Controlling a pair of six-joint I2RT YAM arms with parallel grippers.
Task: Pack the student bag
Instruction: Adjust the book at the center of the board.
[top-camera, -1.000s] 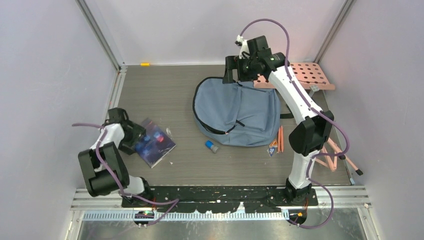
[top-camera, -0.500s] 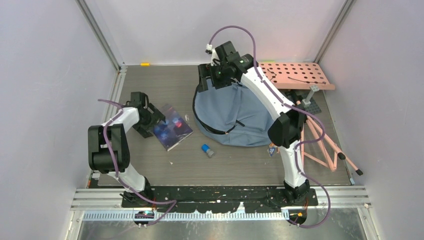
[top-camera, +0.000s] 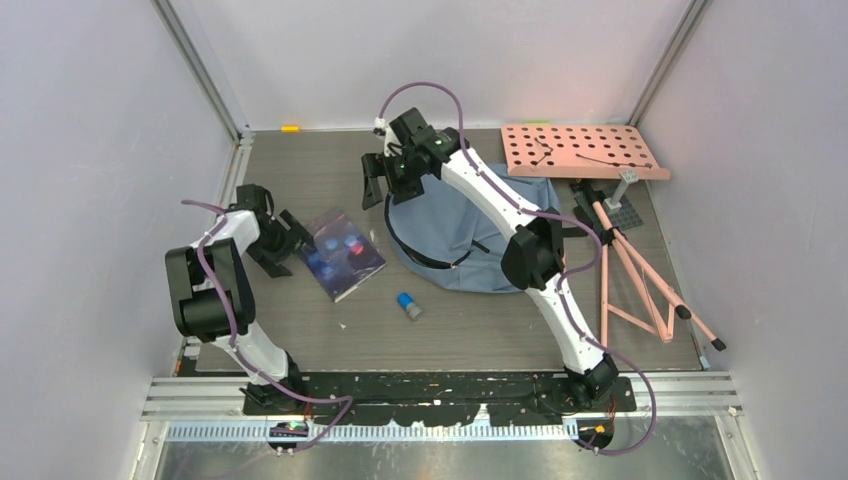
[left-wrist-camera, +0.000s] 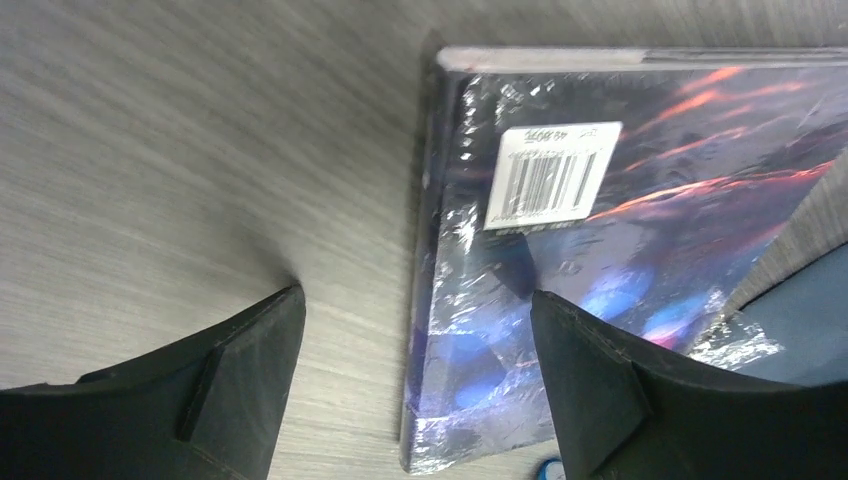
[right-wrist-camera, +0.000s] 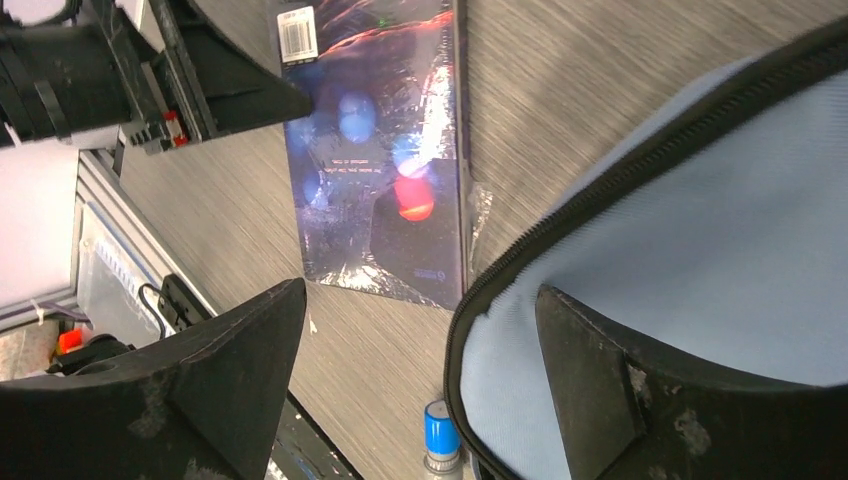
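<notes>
Swung leftward, right gripper (top-camera: 385, 188) hovers released over student bag (top-camera: 470, 240) left rim, likely to open it; left gripper (top-camera: 284, 246), released, straddles book (top-camera: 343, 253) edge.

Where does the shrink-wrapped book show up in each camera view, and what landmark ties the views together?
Top external: the book lies left of centre, beside the student bag.
Left wrist: it fills the centre and right, barcode label showing.
Right wrist: top centre.
Shared landmark: the grey-blue student bag, next to the book in every view.
</notes>
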